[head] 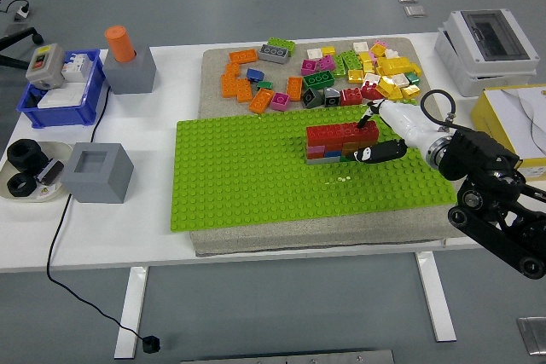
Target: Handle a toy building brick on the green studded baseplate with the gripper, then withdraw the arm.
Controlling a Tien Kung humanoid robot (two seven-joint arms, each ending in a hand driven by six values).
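Note:
A green studded baseplate (247,176) lies on a grey mat in the middle of the table. Right of its centre stands a small brick stack (328,153), with red bricks (334,134) over a mixed grey, pink, green and orange layer. My right hand (363,139), white with black fingertips, comes in from the right and pinches the stack's right end. One finger (365,121) bears on the back top of the right red brick, and the thumb (375,154) lies along the front of the lower layer. The left arm is out of view.
Several loose bricks (341,70) are heaped on the mat behind the baseplate. At the left are a grey box (98,172), a blue bin (60,95), an orange cylinder on a grey block (124,57) and a cable. A grey electrical box (486,49) and a yellow box (516,121) stand at the right.

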